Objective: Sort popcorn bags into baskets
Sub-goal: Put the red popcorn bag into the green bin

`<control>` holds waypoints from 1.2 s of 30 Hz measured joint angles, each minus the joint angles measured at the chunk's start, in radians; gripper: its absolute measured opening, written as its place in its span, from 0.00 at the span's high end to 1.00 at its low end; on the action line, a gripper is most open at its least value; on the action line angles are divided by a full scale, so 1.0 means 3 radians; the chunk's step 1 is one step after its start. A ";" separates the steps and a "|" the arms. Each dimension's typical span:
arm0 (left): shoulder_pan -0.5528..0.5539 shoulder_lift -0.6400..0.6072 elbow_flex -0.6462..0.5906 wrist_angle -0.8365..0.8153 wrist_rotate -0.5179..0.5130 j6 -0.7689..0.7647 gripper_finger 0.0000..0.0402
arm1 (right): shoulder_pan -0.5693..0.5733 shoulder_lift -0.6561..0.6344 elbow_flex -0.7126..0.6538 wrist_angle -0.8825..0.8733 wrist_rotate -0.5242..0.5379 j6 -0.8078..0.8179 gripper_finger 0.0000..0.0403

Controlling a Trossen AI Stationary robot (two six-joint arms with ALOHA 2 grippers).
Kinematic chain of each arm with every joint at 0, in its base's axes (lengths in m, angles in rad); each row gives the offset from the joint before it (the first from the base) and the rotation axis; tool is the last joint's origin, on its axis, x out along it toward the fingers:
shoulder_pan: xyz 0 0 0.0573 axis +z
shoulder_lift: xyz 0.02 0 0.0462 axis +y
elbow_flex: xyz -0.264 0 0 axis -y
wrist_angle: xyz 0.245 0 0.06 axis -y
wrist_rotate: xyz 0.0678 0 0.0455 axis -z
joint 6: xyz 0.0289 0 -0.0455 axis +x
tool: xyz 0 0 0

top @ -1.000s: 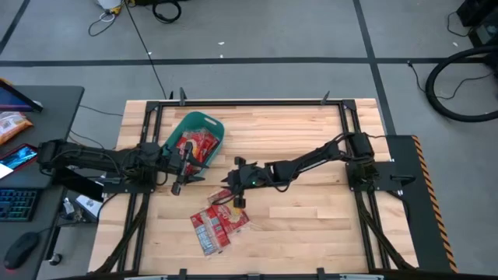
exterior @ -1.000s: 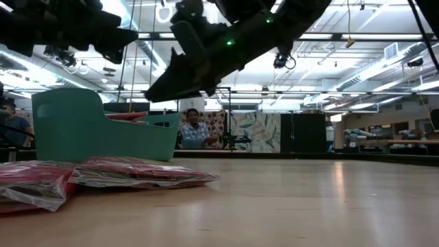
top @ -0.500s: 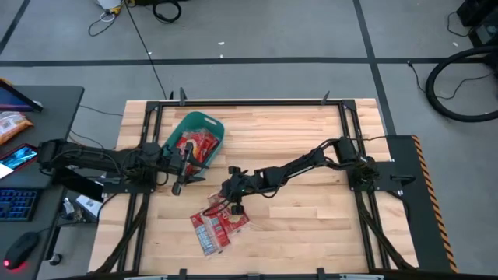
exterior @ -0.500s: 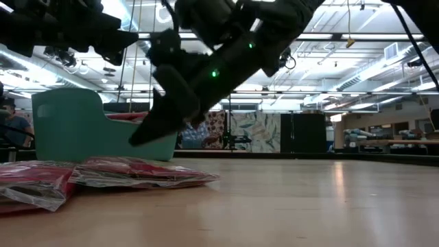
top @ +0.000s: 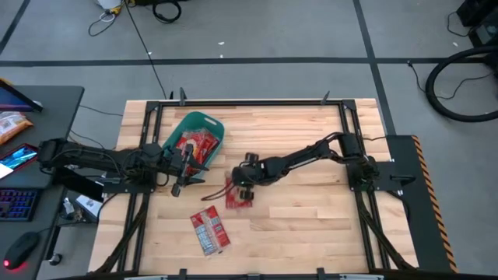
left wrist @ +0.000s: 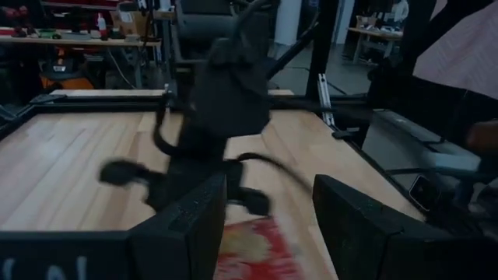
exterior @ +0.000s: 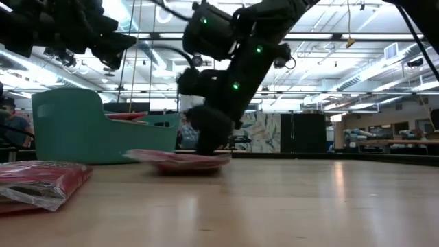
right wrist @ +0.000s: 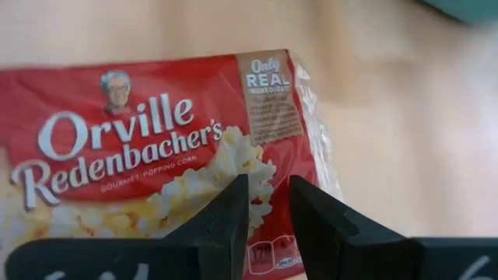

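Note:
The teal basket (top: 180, 127) stands at the table's far left with several red popcorn bags (top: 201, 145) inside; it also shows in the low view (exterior: 82, 130). My right gripper (top: 244, 183) is down at the table's middle, part open and pressing on one red popcorn bag (top: 237, 194) with a yellow-cream picture. Another bag (top: 210, 230), with white-grey panels, lies flat near the near edge. My left gripper (top: 184, 169) hovers open just right of the basket, facing the right arm. My right gripper presses on the popcorn bag at an edge strip of its printed face (right wrist: 269, 196), near one corner, with its two fingers (right wrist: 226, 218). The fingers slant down from the table's right. The bag lies almost flat, low on the table (exterior: 180, 159).
Black rails (top: 249, 103) frame the wooden table. Bare wood lies to the right of the bag under my right gripper and along the far edge. A bag (exterior: 38, 182) sits close in the low view's foreground. A person shows in the room beyond the table.
My right gripper dipped toward the near-left onto the overlapping bags, pressed on the top bag, then drew back toward the far right. That bag has slid off the pile to the table's middle; the white-grey bag stayed by the near edge.

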 joint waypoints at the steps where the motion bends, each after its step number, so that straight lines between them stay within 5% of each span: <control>1: 0.0001 0.0000 0.0000 -0.0004 0.0000 -0.0005 0.51 | -0.0024 -0.0028 -0.0006 -0.0103 0.0132 0.0022 0.75; 6: 0.0001 0.0000 0.0000 -0.0047 0.0000 -0.0083 0.51 | -0.0138 -0.0161 -0.0031 -0.0540 0.0594 0.0275 0.75; 18: -0.0004 0.0000 0.0000 -0.0074 -0.0059 -0.0157 0.51 | -0.0026 -0.0740 -0.0029 -0.0767 0.0607 0.0296 0.75; 25: -0.0002 0.0000 0.0000 -0.0055 -0.0184 -0.0152 0.51 | 0.0194 -0.0793 -0.0027 -0.0831 0.0331 -0.0442 0.75; 29: -0.0001 0.0000 0.0000 -0.0024 -0.0242 -0.0119 0.51 | 0.0262 -0.0687 -0.0029 -0.0901 0.0412 -0.0402 0.75; 36: 0.0008 -0.0001 0.0000 0.0032 -0.0529 0.0088 0.51 | 0.0317 -0.0499 0.0225 -0.1022 -0.0055 -0.0280 0.66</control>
